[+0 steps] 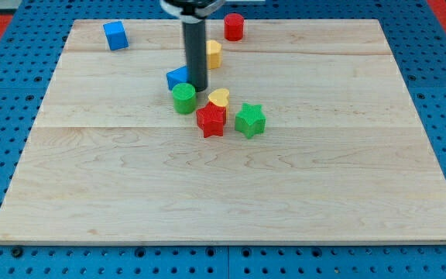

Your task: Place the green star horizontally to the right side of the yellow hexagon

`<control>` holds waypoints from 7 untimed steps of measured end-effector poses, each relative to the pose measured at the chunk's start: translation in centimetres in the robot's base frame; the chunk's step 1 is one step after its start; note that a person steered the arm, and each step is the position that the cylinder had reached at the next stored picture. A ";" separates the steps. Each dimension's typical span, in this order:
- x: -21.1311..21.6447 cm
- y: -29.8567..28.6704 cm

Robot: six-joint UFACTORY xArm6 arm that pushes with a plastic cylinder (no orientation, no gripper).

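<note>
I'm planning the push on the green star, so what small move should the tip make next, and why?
Probably swing my tip toward the view's bottom, round to below the green star. The tip now sits among the blue block and green cylinder, left of the star, while the yellow hexagon lies toward the view's top. From below, a push can drive the star up to the hexagon's right.

Pale matt wood board (231, 186); ridged plastic-looking green star (250, 121); dark matt rod (195, 54).

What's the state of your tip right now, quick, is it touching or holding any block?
My tip: a bare rod, holding nothing; it sits at the view's right edge of the blue block, just above the green cylinder. Contact cannot be told.
</note>
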State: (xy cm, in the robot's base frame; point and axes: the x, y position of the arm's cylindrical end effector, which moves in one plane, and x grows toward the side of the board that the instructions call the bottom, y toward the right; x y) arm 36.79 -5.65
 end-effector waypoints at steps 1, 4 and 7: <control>2.7 -1.9; 10.6 6.4; -0.3 10.7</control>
State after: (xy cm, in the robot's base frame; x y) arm 36.49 5.05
